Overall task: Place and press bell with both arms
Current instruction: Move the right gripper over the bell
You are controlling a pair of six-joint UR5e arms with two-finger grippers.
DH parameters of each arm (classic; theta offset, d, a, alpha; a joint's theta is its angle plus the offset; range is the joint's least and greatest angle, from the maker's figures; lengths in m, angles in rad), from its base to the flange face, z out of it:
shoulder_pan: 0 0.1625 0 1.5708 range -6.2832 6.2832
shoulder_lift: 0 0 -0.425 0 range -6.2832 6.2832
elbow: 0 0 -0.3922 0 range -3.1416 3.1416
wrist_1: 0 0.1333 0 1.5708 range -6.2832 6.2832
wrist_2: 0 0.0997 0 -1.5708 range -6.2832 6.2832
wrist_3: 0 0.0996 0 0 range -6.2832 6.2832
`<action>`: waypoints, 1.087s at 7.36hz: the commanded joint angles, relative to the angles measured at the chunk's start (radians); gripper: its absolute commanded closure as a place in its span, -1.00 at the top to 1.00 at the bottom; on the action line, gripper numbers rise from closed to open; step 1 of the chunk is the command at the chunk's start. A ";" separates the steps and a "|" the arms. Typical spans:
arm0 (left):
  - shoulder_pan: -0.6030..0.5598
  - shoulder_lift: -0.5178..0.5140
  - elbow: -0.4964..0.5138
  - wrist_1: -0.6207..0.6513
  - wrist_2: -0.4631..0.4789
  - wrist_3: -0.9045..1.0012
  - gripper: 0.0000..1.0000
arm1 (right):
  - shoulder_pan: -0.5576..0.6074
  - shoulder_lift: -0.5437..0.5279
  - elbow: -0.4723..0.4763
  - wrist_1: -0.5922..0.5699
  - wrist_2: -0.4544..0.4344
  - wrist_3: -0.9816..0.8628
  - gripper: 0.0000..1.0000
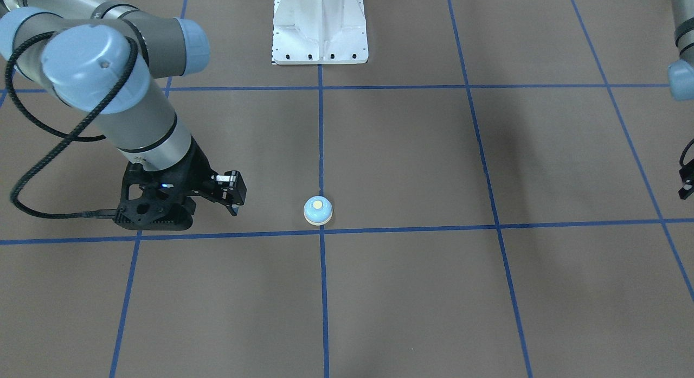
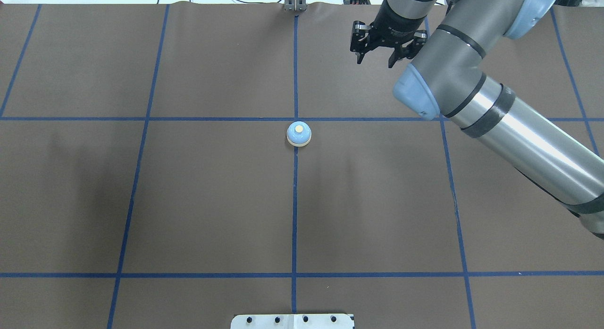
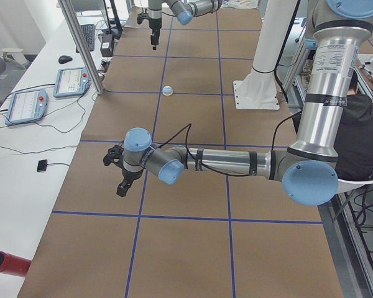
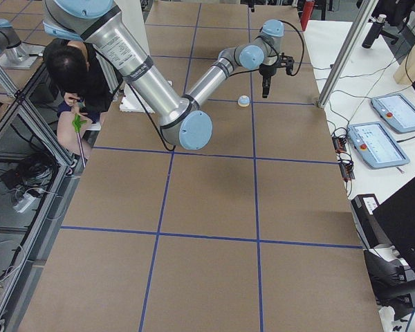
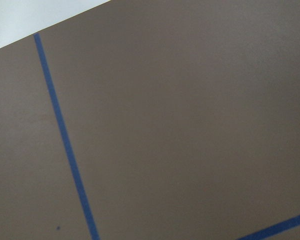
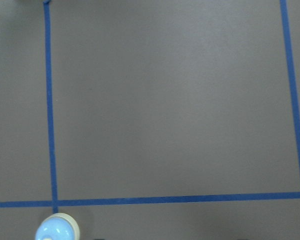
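So the bell (image 2: 298,133) is sitting upright on the brown table (image 2: 212,201), button facing up. It's right on the centre blue tape line (image 2: 295,201), just on the robot's side of where that line crosses the far cross line. That spot is pretty much dead centre between the two arms, which is probably why it's there: either arm can get to it without reaching across the other.

The right gripper (image 2: 375,62) has its fingers spread apart with nothing between them. It hangs pointing down, off to the right of the bell and a bit farther out from the robot, near it but clearly not touching. Its wrist camera only just catches the bell in the bottom-left corner, so it isn't lined up over the button.

The left gripper (image 3: 113,177) is well apart from the bell, way over on the left side of the table. It only shows properly in the side view, plus a sliver at the edge of the front view, so whether it's released or clenched can't be told. Its wrist camera sees only table and tape.

Going by how things lie, the placing part looks done and the pressing isn't. For a press, a gripper would need to get directly above the cream button and come straight down. An off-centre push could skid such a small, light bell.
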 commanded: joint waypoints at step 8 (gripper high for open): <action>-0.069 0.208 -0.381 0.409 0.002 0.184 1.00 | -0.185 0.209 -0.328 0.168 -0.101 0.184 -1.00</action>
